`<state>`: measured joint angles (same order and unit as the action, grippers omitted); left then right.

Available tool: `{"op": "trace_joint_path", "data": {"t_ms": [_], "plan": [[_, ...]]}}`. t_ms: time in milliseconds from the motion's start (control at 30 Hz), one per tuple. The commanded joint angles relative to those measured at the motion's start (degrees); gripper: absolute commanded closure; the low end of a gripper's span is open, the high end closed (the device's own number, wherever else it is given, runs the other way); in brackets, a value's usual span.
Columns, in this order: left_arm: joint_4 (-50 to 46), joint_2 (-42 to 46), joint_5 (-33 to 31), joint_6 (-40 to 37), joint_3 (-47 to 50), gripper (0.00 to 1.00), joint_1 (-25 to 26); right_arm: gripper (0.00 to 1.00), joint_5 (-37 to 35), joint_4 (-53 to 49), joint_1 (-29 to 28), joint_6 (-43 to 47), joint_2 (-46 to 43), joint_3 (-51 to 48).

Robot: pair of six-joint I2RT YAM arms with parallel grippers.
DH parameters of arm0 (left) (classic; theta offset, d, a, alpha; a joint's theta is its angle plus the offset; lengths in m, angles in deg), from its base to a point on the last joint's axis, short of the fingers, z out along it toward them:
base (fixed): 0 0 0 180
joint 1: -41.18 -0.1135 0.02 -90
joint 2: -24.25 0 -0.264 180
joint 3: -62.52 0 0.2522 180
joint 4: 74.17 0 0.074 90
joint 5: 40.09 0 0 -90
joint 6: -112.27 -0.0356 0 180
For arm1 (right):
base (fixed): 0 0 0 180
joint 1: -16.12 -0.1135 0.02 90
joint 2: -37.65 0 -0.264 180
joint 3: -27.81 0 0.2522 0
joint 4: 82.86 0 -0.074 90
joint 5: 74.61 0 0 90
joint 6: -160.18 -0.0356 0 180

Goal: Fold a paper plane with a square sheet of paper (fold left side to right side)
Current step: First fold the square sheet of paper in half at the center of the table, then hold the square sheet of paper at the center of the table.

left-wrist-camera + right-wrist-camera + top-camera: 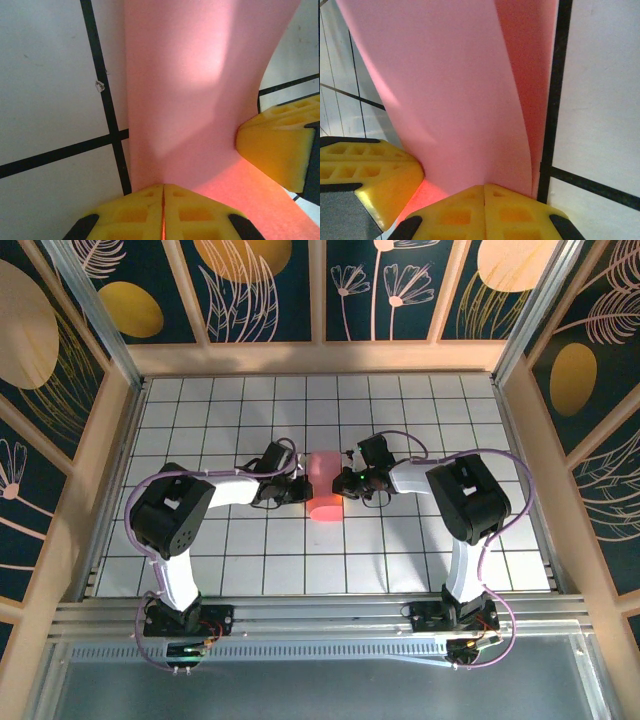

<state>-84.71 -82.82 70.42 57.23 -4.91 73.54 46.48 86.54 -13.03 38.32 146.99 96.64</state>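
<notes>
The left hand (163, 200) pinches the left edge of the thin salmon-pink square sheet of paper (324, 485), which arches up off the white gridded bench (200, 410). The right hand (484, 196), clamped on its right edge, sits just beside; the arch's long axis runs front to back between both hands.

This is a robot lab's test cell: white gridded tabletop (250, 560) under the left claw (299, 487), aluminium rail (320, 612) carrying both arm bases (185, 618) behind it, floral-printed wall panels (400, 290) beyond it.

Paper (325, 491) between left hand (301, 489), right hand (346, 483)
</notes>
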Motion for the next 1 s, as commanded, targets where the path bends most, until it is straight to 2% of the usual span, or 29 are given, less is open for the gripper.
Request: {"op": "trace_joint_path", "data": {"t_ms": [0,300,533,733,967], "plan": [[-2.26,-0.49,-3.02,0.45,2.72,0.93,-0.37,0.92,-5.47,-6.99,-0.74,1.74,4.31,-1.37],[-1.11,3.93,-2.36,0.13,7.1,0.95,-4.38,0.93,-5.44,-6.89,-0.74,1.8,4.31,-1.54],[1.73,8.54,0.02,-0.8,7.11,0.97,-4.33,0.93,-5.43,-6.84,-0.74,1.71,4.06,-1.65],[4.15,6.42,4.65,-0.81,3.68,0.97,-1.21,0.93,-5.43,-6.85,-0.82,1.62,3.95,-1.68],[4.34,1.39,4.75,-0.23,0.31,0.97,0.34,0.93,-5.34,-6.59,-0.91,1.62,3.91,-1.85]]}}
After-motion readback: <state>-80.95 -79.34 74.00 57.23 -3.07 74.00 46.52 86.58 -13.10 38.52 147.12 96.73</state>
